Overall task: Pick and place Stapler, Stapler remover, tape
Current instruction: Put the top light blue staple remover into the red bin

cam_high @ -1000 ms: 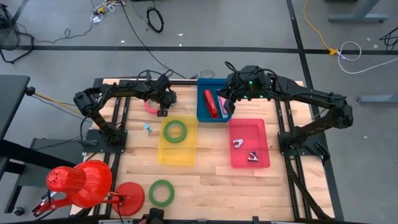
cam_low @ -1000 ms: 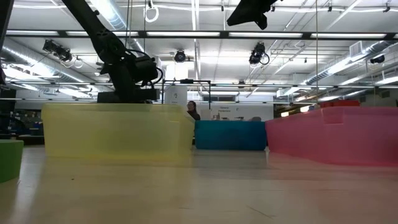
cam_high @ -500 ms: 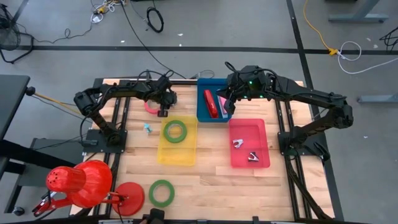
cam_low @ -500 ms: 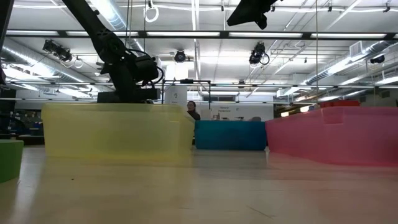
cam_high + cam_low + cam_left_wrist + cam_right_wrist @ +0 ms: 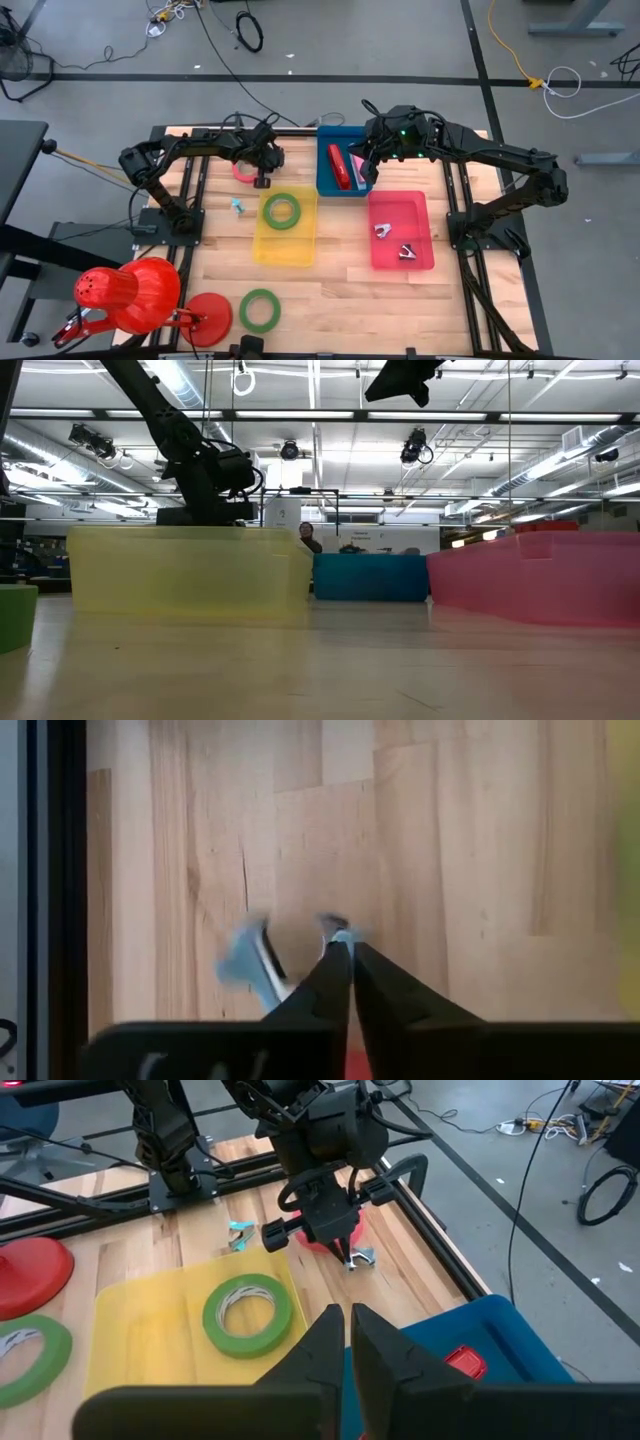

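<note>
My left gripper (image 5: 262, 178) stands at the far left of the table, next to a pink tape roll (image 5: 243, 170), and is almost shut above a small silvery staple remover (image 5: 358, 1258). A light-blue staple remover (image 5: 237, 206) lies on the wood near it. The yellow bin (image 5: 285, 245) holds a green tape roll (image 5: 283, 210). A red stapler (image 5: 340, 165) lies in the blue bin (image 5: 328, 185). Two staple removers (image 5: 383, 231) lie in the pink bin (image 5: 400, 210). My right gripper (image 5: 347, 1320) hangs shut and empty above the blue bin. My left gripper does not hold the silvery staple remover between its fingertips. The fingers slant down from above. The remover (image 5: 358, 1258) sits just below the fingertips; whether it is clear of the wood I cannot tell.
A second green tape roll (image 5: 260, 308) lies near the table's front edge. A red lamp-like object (image 5: 130, 295) and its round red base (image 5: 205, 318) stand at the front left. Bare wood lies between the bins and the front edge.
</note>
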